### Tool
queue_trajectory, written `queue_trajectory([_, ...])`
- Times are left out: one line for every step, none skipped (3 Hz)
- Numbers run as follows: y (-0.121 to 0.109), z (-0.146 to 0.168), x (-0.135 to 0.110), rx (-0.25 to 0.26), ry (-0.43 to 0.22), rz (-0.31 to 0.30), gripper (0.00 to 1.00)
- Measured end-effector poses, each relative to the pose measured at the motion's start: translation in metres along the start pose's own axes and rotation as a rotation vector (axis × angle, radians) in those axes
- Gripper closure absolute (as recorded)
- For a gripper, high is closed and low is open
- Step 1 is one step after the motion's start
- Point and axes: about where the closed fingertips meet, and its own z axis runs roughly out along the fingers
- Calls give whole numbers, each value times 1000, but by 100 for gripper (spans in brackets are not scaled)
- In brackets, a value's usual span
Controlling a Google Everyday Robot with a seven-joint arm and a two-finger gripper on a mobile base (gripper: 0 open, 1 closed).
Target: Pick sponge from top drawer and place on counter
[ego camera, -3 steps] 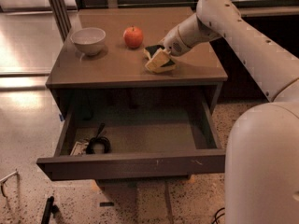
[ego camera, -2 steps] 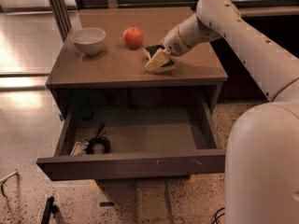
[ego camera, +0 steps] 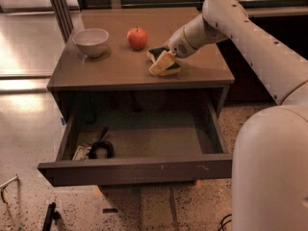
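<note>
You see the gripper just right of the apple, fingers releasing the sponge | sponge sits tipped on the counter beside the apple, being let go | top drawer hangs open below the apple, job there looks done

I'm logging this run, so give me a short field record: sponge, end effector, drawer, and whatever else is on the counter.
sponge: tilted, at the counter, right of centre; contact with the surface unclear
end effector: right at the sponge's upper side
top drawer: pulled open
in drawer: black cable, front left corner
also on counter: bowl back left, apple beside it
</note>
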Motion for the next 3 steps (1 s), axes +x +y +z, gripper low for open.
queue_trajectory([0, 0, 0, 0, 0, 0, 0])
queue_trajectory([0, 0, 0, 0, 0, 0, 0])
queue_trajectory([1, -1, -7, 9, -13, -14, 0])
